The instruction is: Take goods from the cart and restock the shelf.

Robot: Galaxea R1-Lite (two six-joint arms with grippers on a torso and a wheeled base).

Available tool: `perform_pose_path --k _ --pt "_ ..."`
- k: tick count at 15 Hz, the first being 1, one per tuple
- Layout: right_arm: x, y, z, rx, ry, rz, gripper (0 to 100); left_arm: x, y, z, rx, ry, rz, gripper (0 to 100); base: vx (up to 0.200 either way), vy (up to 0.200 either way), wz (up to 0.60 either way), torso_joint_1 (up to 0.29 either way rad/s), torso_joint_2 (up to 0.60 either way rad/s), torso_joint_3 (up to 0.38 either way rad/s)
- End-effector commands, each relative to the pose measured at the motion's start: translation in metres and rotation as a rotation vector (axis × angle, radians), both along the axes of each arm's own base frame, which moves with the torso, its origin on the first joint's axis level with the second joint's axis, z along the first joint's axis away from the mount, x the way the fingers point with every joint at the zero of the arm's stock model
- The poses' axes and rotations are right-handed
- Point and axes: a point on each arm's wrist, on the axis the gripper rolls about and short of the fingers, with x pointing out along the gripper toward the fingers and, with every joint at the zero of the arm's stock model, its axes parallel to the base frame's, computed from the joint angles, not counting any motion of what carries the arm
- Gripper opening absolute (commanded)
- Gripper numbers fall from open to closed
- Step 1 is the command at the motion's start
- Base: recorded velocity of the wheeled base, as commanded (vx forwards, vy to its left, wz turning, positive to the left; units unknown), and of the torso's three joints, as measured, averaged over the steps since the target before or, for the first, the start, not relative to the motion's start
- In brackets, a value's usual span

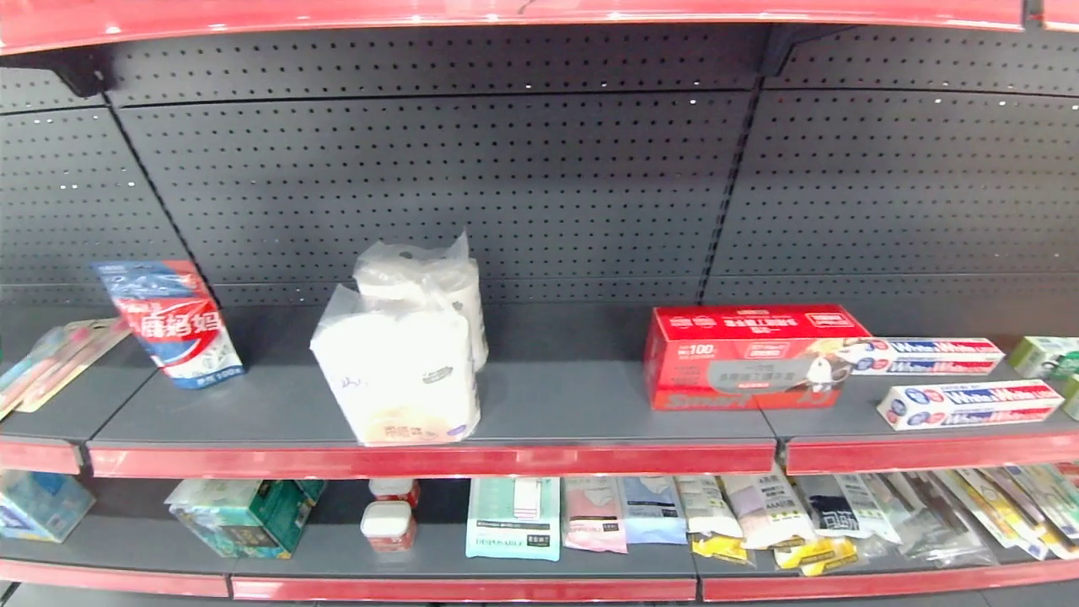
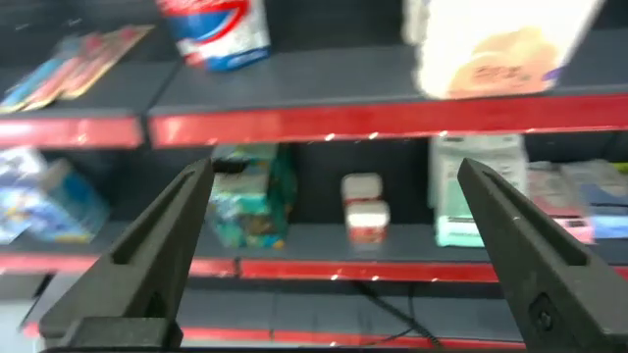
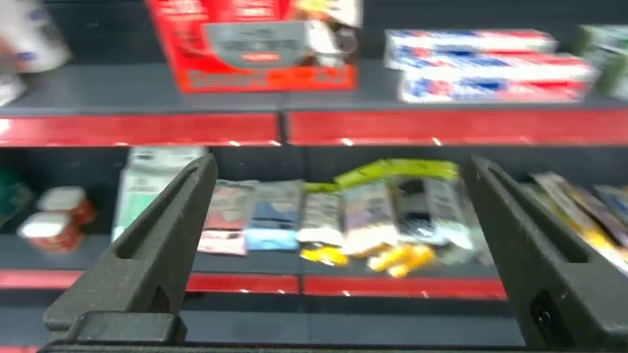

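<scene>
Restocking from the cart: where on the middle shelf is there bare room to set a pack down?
The widest bare patch lies between the paper roll packs and the red box. A narrower one lies between the pouch and the rolls. The right end, with toothpaste boxes, is crowded.

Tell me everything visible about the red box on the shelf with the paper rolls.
The red box is a long closed carton, cardboard by the look, with a grey panel, white print and a small picture on its front. It lies flat on the grey shelf, front facing out, near the red edge, across the joint between two shelf sections. A toothpaste box sits at its right end; contact unclear.
</scene>
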Motion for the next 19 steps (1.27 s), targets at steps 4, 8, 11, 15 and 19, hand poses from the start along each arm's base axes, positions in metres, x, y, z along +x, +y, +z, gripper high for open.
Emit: perform_pose_path --k 4,8,11,15,19 --pt "0.0001 0.0 0.0001 -0.001 0.0 0.0 100 0.0005 0.0 -0.0004 -0.002 0.008 0.001 100 0.0 0.0 0.0 0.0 0.0 0.0" --pt "0.0001 0.0 0.0001 -0.001 0.0 0.0 100 0.0006 -0.0002 -0.0004 -0.005 0.009 -0.015 100 0.0 0.0 0.0 0.0 0.0 0.0" --pt "0.0002 0.0 0.0001 -0.001 0.002 0.0 100 0.0004 -0.0002 -0.0003 -0.004 0.004 -0.012 100 0.0 0.0 0.0 0.0 0.0 0.0" --pt "0.0001 0.0 0.0001 -0.001 0.0 0.0 100 0.0004 0.0 -0.0005 -0.004 0.006 -0.005 100 0.0 0.0 0.0 0.0 0.0 0.0" --pt "0.0002 -0.0001 0.0001 -0.003 0.002 -0.003 100 0.0004 0.0 -0.0003 -0.003 0.004 -0.002 100 0.0 0.0 0.0 0.0 0.0 0.0"
